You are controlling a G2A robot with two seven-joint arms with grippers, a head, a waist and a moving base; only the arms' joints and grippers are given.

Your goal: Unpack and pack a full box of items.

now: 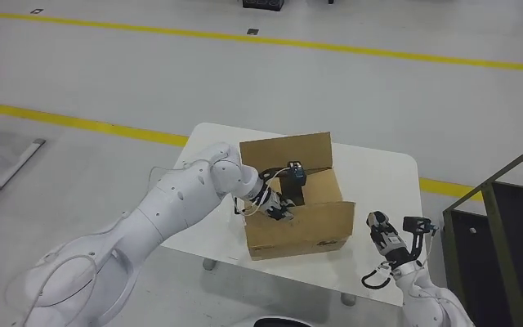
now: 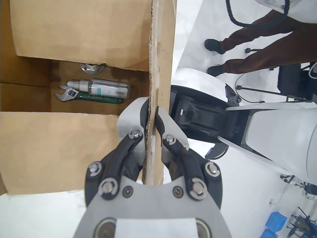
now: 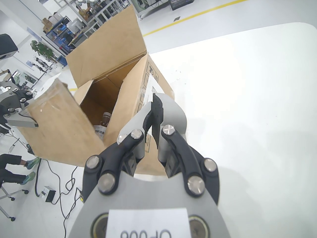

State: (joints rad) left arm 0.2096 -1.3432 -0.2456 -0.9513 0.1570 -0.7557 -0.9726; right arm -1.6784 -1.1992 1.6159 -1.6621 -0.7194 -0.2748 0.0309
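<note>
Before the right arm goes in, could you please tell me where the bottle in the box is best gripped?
I'd grip the bottle across its clear body at mid-length, coming straight down: it lies on its side against the wrench, and the box walls block every side approach.

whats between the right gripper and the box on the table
Just a bare strip of white table, in the top view; the right gripper is apart from the box.

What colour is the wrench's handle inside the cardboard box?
Dark green; the steel-headed wrench shows best in left wrist view.
</note>
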